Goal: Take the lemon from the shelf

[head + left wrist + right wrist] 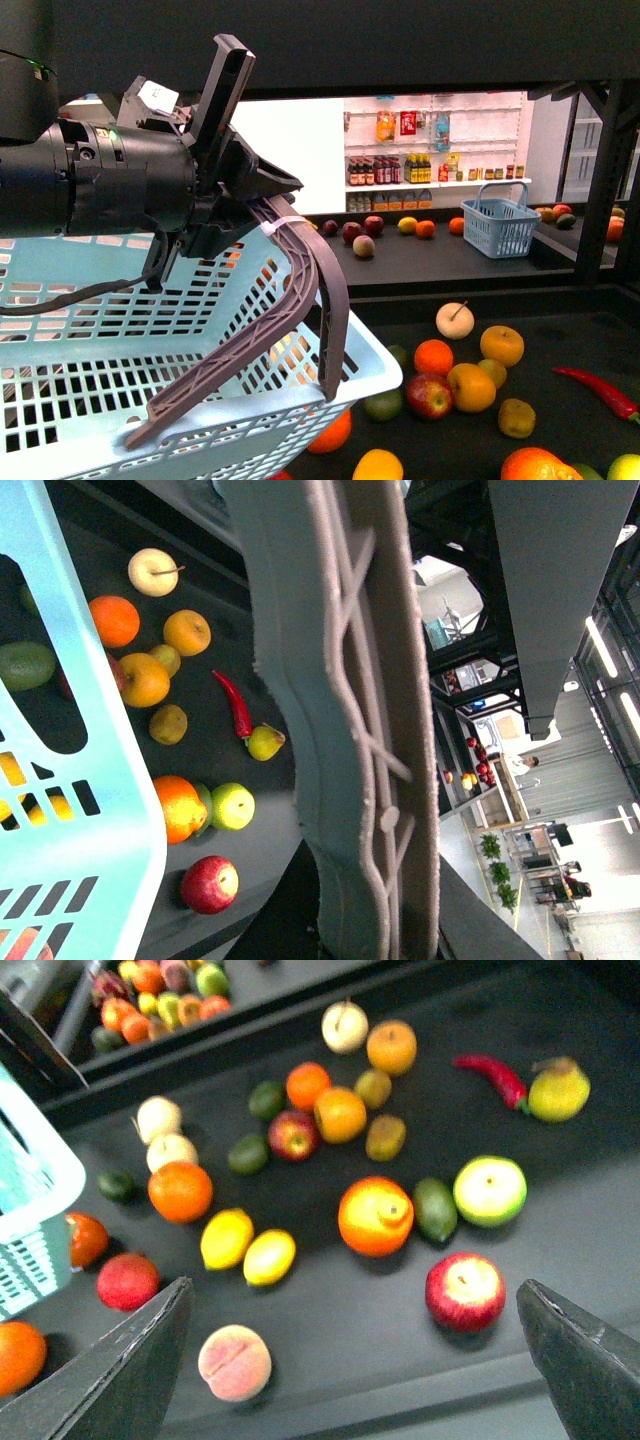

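Right gripper, wide open and empty, hangs above the lemon to grasp it (basket hangs from left gripper, grip unclear).

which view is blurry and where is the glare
right wrist view: motion-soft throughout, lemons smeared at the edges; front view: sharp, but the back wall is blown out white; left wrist view: ceiling lights glare, handle fills the middle
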Motion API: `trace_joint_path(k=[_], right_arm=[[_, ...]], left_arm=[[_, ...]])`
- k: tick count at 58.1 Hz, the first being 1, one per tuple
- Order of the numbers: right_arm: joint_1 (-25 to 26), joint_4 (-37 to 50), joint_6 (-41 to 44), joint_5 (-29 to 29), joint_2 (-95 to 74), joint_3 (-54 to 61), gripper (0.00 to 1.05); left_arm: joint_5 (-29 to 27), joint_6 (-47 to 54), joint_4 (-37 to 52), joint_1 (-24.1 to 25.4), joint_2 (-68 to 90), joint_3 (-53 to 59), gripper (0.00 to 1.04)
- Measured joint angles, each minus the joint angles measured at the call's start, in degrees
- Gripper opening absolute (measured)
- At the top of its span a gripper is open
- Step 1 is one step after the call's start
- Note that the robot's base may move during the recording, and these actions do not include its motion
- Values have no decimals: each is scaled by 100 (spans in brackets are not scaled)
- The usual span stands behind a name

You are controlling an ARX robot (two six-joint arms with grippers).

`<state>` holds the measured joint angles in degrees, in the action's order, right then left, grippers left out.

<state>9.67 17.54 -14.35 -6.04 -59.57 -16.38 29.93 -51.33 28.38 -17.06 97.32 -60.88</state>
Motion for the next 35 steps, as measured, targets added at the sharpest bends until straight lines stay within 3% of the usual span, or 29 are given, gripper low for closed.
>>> trace_joint_path(k=[6,17,35], right_arm=[[-61,-140,-302,33,-1794,-627,97],[-356,-713,-1064,494,-4660,-2966,97],[-992,-1794,-2339,726,-6898,-5272,97]], left_arm=[[-15,17,0,2,9,-2,10],[0,20,0,-4,13,-4,10],[0,22,0,-4,13,-4,10]])
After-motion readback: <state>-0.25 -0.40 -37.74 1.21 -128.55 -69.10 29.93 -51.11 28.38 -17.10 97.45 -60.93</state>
